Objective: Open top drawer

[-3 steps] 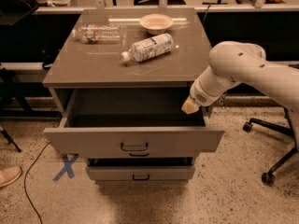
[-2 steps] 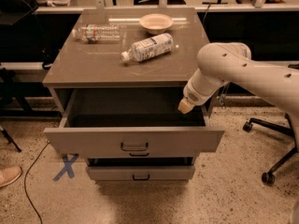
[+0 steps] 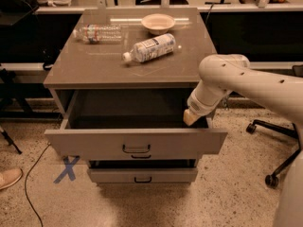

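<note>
The top drawer (image 3: pixel 94 144) of the grey-taupe cabinet stands pulled out, and its deep dark box (image 3: pixel 128 110) looks empty. Its small black pull handle (image 3: pixel 136 149) is at the middle of the wide front panel. My gripper (image 3: pixel 189 118) is at the end of the white arm (image 3: pixel 236 77) that reaches in from the right. It hangs inside the drawer's right end, just behind the front panel and close to the right wall. A shorter drawer (image 3: pixel 142 175) with a like handle sits below, pulled out a little.
On the cabinet top (image 3: pixel 94 65) lie a white-labelled bottle (image 3: pixel 149 47), a clear bottle (image 3: pixel 97 33) and a pale bowl (image 3: pixel 157 22). A blue tape X (image 3: pixel 66 169) and a cable (image 3: pixel 33 174) are on the floor at left. An office chair base (image 3: pixel 277 162) stands at right.
My gripper has moved a little left and down, deeper into the drawer's right end. The drawer front has not visibly moved.
</note>
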Controlling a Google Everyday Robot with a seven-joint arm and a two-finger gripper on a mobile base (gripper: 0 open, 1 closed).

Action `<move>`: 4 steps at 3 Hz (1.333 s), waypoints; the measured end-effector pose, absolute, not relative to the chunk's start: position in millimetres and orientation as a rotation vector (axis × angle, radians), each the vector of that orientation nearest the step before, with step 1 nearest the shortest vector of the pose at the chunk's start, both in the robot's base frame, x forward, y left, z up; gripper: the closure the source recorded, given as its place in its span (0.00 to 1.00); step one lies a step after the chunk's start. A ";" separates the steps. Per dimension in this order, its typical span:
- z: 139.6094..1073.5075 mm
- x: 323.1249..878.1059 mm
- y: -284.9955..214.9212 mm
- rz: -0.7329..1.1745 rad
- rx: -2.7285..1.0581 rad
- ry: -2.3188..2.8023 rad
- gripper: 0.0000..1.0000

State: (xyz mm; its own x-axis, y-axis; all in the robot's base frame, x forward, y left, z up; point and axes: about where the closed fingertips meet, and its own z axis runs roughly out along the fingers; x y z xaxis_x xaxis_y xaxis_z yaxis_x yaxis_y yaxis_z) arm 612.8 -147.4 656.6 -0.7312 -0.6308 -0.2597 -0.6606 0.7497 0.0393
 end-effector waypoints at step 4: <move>646.2 533.0 -164.7 0.235 -0.796 2.900 1.00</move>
